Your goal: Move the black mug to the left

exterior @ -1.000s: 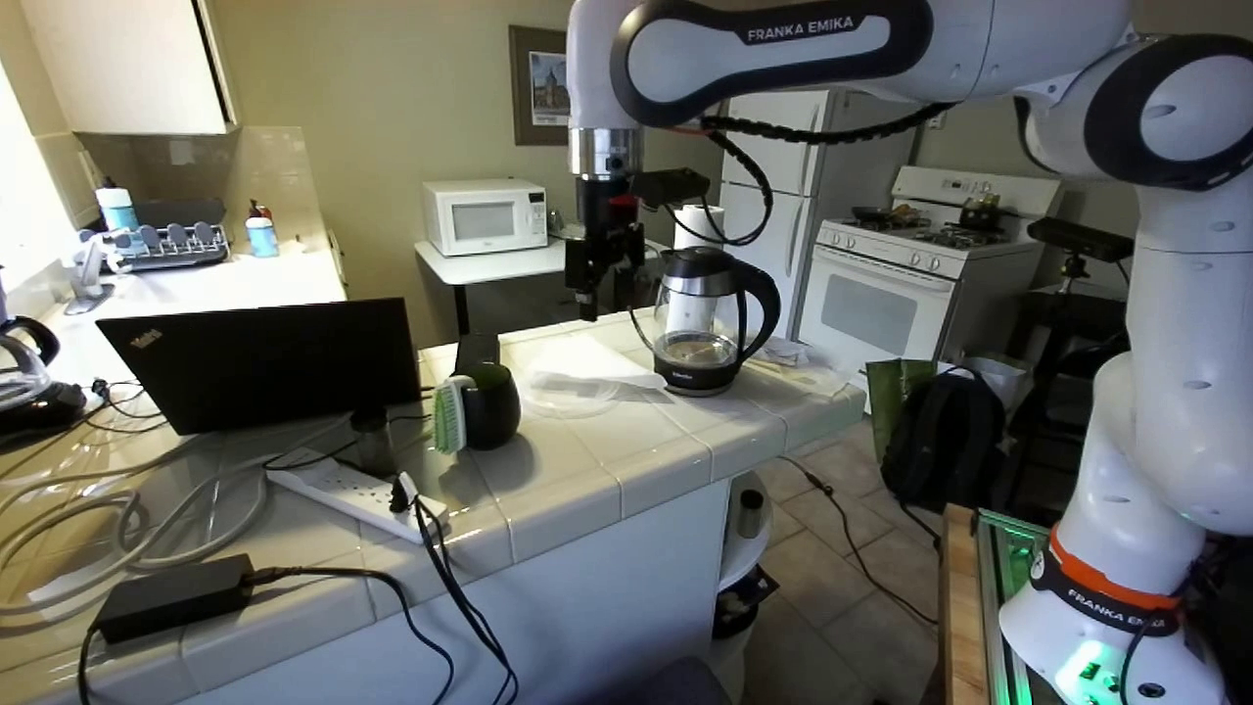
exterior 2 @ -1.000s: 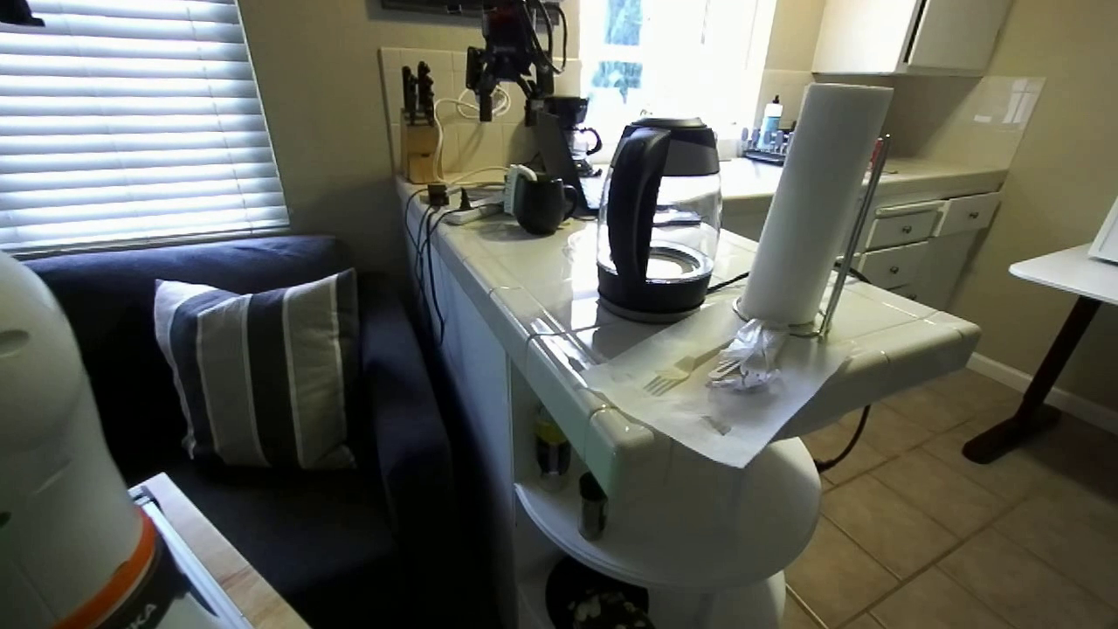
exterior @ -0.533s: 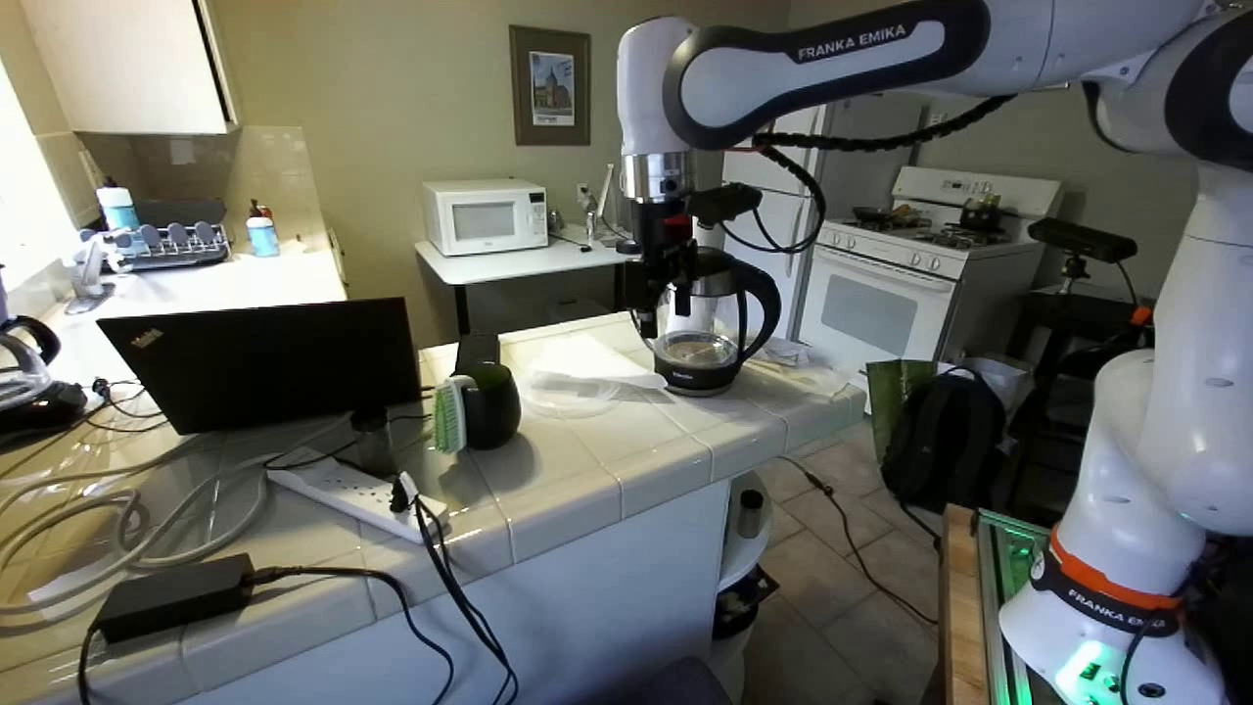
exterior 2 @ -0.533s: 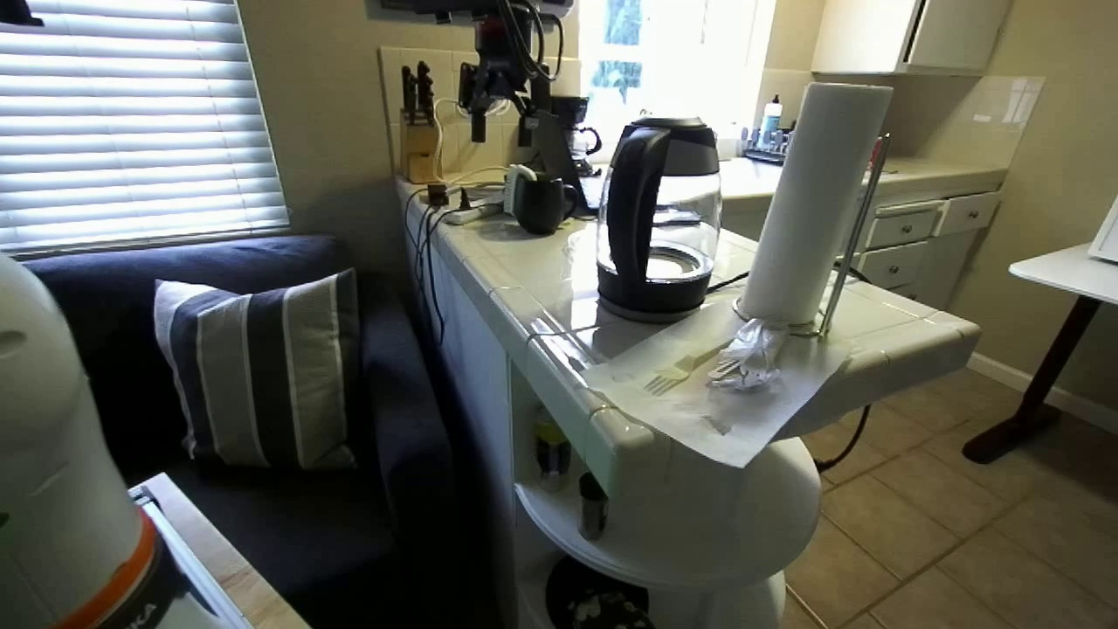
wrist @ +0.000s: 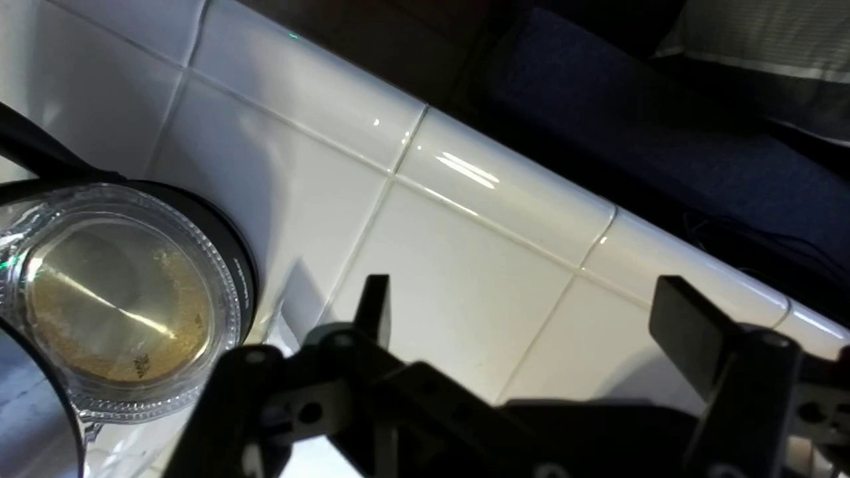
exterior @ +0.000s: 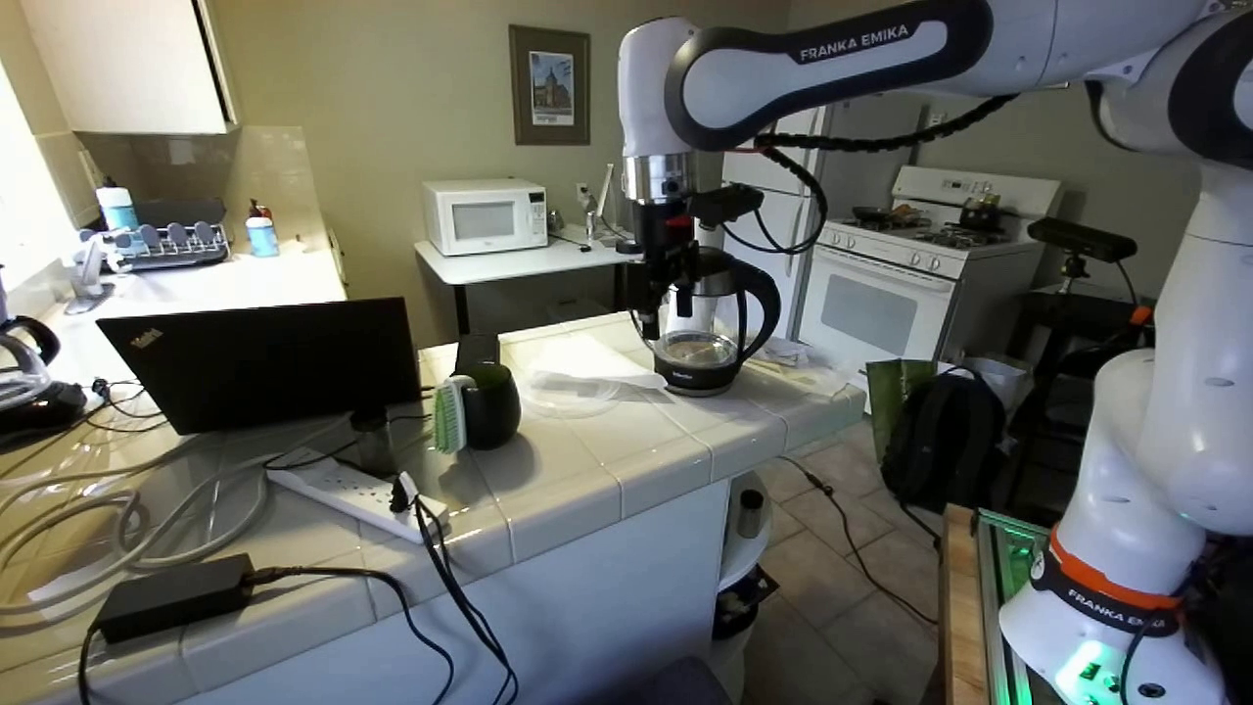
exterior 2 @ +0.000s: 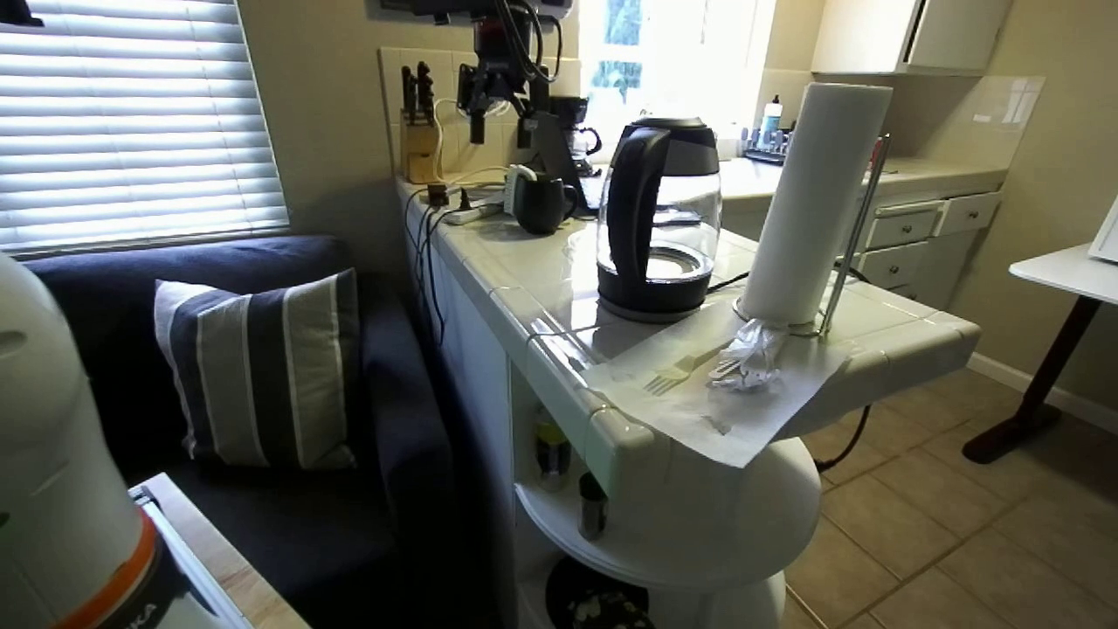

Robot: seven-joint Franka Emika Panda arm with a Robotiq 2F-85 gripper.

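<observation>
The black mug point(exterior: 492, 411) stands upright on the white tiled counter point(exterior: 578, 460) beside the laptop. It also shows in an exterior view point(exterior 2: 540, 208), with its handle toward the laptop. A green-and-white brush point(exterior: 450, 416) rests against its side. The mug is out of the wrist view. My gripper point(exterior: 662, 311) hangs above the counter, in front of the glass coffee pot in this view and well to the right of the mug. In the wrist view my gripper point(wrist: 521, 299) is open, with only bare tile between its fingers.
The glass coffee pot point(wrist: 126, 292) is close to one finger in the wrist view. A laptop point(exterior: 264, 362), power strip point(exterior: 343, 490) and cables lie near the mug. A paper towel roll point(exterior 2: 812, 210) stands behind the pot. The counter edge point(wrist: 518, 192) borders a dark sofa.
Over the last second my gripper has moved right and lower in an exterior view. In the last half second it has barely shifted and seems slightly turned. The mug has not moved.
</observation>
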